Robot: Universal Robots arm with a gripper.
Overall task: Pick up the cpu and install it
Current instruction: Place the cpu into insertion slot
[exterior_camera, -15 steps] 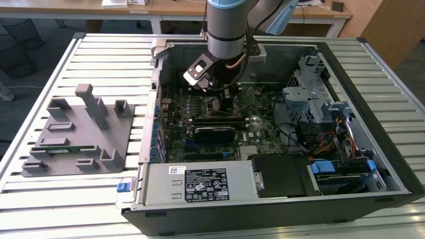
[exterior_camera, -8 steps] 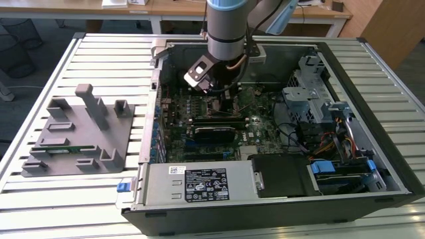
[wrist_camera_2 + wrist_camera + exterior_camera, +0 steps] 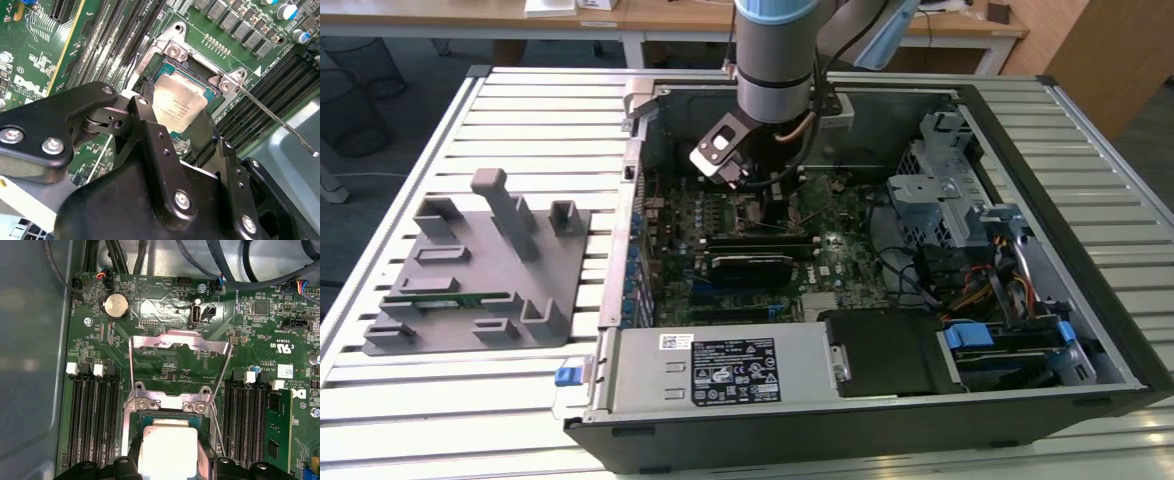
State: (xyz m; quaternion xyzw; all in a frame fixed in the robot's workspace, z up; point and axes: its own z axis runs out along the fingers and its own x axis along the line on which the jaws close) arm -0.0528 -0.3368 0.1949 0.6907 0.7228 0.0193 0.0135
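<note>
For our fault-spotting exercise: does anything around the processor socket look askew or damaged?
Nothing stands out. The cpu sits square to the socket frame, between the fingers of the part-open pincer; the load plate stands open, unbent.

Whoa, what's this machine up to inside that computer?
A robot arm is reaching down into an open computer case. Its gripper, still part open, is around the cpu, a small silvery chip, right at the socket on the green motherboard. The socket's metal cover plate is flipped open. Whether the chip is fully seated is hard to tell.
</note>
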